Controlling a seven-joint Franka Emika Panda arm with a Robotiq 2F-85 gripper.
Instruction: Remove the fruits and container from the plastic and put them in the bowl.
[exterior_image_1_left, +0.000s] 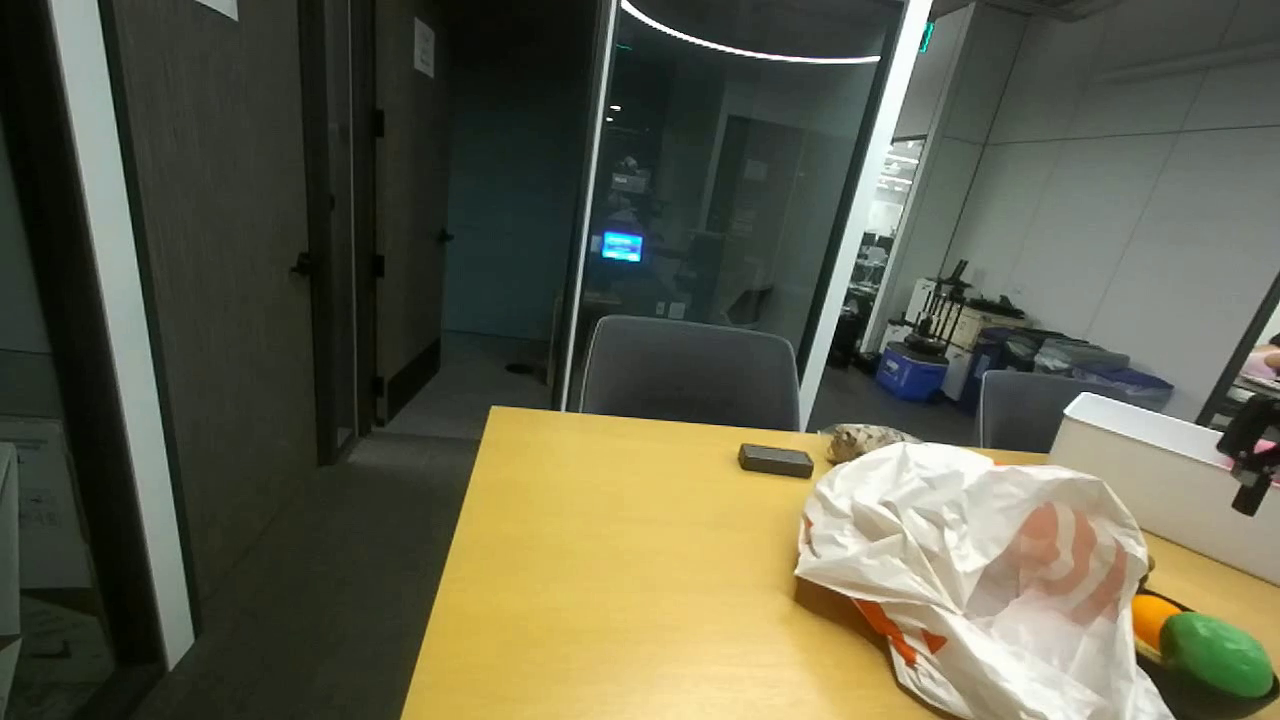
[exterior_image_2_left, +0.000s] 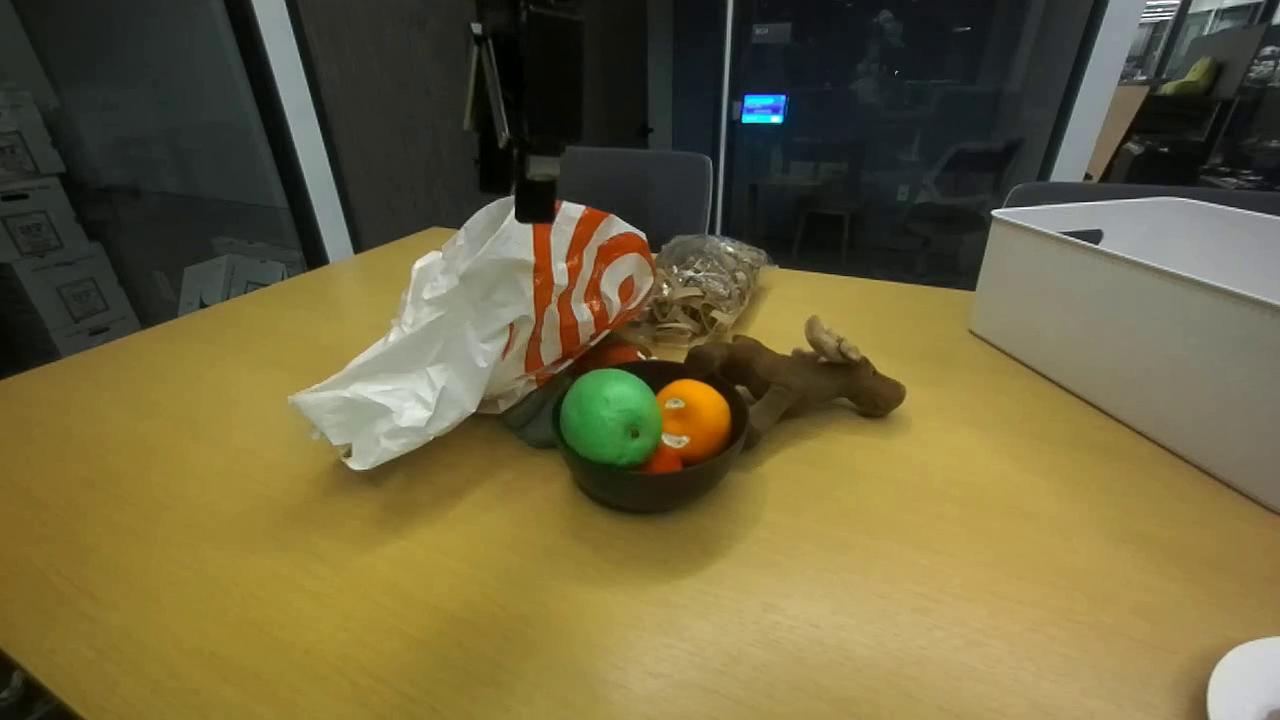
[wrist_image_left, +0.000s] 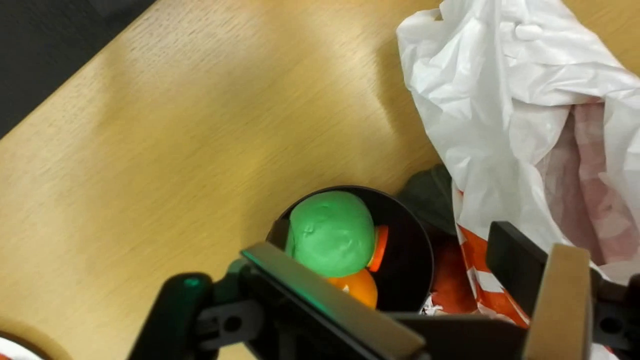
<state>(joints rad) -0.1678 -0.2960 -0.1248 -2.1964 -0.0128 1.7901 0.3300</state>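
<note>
The gripper hung above the table with its jaws well apart, the dark bowl showing between them in the wrist view. In the bowl sat a green fruit, an orange and a small orange-red thing, too hidden to name with confidence. The crumpled white plastic bag lay just beside the bowl, and a brown plush moose lay close by.

I am seeing a brown plush moose lying on the yellow table, a white bin standing apart from it, a dark block resting near the table's edge.
</note>
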